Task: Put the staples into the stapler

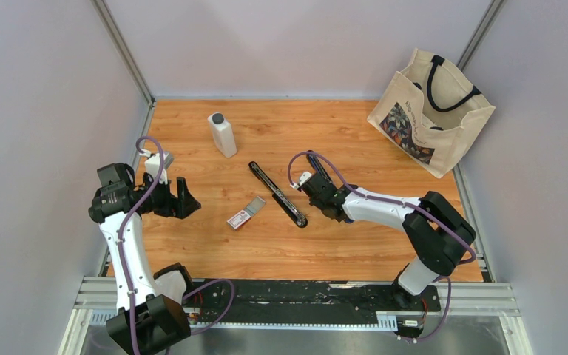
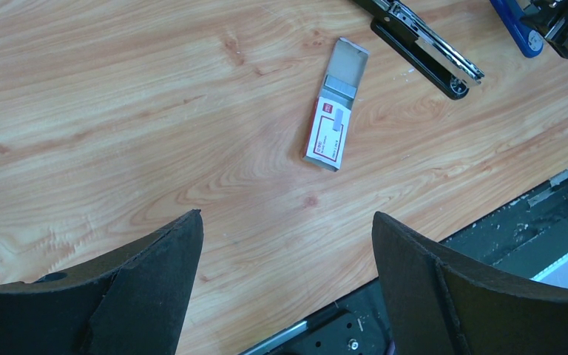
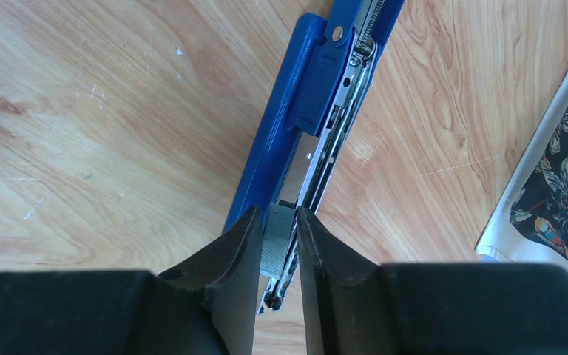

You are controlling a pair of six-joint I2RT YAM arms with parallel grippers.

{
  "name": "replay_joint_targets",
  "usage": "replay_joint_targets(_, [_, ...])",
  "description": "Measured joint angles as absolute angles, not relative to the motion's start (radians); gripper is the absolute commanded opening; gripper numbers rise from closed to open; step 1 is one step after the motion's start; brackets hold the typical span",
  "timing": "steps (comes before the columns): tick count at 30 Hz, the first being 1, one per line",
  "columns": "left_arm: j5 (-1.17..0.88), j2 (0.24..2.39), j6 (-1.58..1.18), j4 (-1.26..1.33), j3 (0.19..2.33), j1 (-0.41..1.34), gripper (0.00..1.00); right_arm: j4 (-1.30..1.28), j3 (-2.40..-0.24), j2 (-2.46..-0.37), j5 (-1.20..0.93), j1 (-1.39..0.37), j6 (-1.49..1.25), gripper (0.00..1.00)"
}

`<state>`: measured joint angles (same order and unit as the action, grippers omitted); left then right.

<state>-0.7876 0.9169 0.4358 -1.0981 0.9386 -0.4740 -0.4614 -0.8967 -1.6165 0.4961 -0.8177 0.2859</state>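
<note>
The wooden table [image 1: 384,244] carries two staplers, and the step in hand concerns the blue stapler [image 3: 296,111], which lies opened out under the right arm with its metal magazine channel [image 3: 331,129] exposed. The black stapler [image 1: 277,194] lies folded open nearer the middle, apart from either arm. The right gripper [image 3: 276,218] is narrowly open around a short grey staple strip [image 3: 277,240], not yet gripping it, at the near end of that channel. To do this well, I judge the strip should stay parallel to the rail, legs down, and lower straight until it seats between the channel walls. The fingers should part only slightly, so the strip does not tip or break into pieces. Any skew would likely leave it riding on one wall. The left gripper [image 2: 287,216] hangs over the table's left side with its fingers spread wide and nothing between them. It could steady the blue body if that slides. The staple box [image 2: 330,126] lies flat between the left gripper and the black stapler, its grey tray slid partly out. As for writing, the cream tote bag [image 1: 430,111] in the far right corner bears a dark floral print with script above it, too small to read. The white bottle [image 1: 222,135] shows no label. The box has a red-bordered label whose print cannot be made out.
</note>
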Motion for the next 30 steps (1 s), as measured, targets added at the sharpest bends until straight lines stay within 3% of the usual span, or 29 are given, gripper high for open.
replay_joint_targets(30, [-0.787,0.923,0.435,-1.098,0.939,-0.474,0.92,-0.46,-0.889,-1.525,0.428,-0.773,0.283,0.2])
